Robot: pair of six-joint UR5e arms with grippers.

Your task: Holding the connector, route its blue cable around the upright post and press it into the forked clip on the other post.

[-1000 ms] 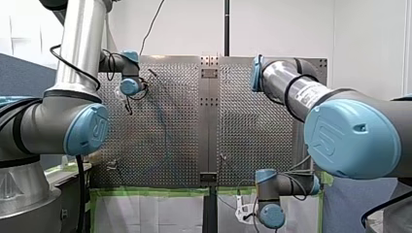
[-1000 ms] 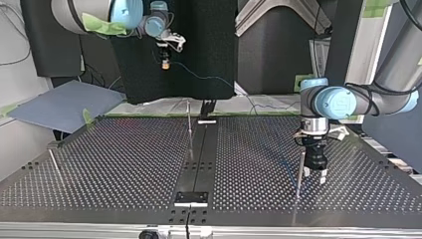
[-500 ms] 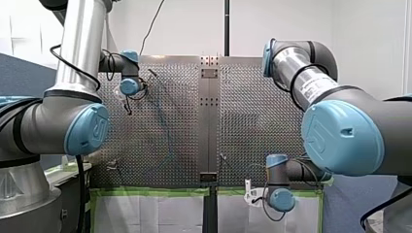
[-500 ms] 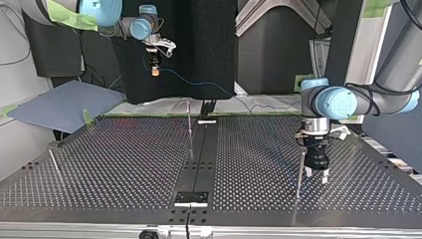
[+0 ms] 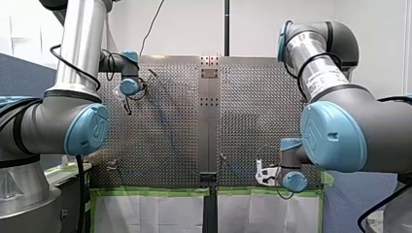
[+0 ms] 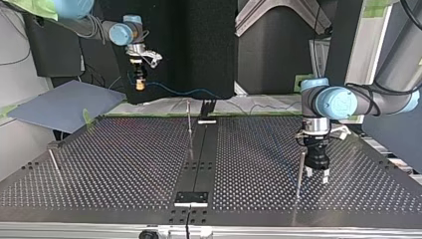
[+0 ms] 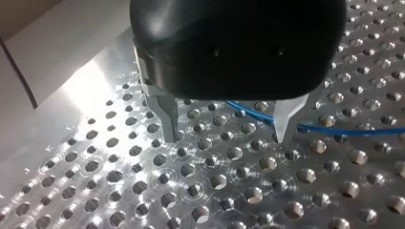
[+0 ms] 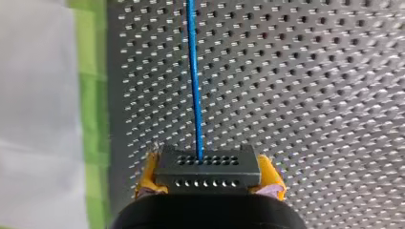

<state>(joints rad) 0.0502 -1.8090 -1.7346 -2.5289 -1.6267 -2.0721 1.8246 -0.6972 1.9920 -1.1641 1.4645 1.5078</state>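
At the top view's left, holds the black connector [image 8: 207,171] aloft in my right tool [image 6: 141,84], yellow pads clamped on its sides, above the desk's [image 6: 124,164] far edge. Trails the blue cable [image 6: 199,92] rightward from there along the far side, with a thin upright post [image 6: 189,127] standing near the desk's middle. Further right, hangs my left tool [image 6: 316,175] just above the desk, fingers spread on nothing, just beside another post [image 6: 299,172], the cable lying behind the fingertips.
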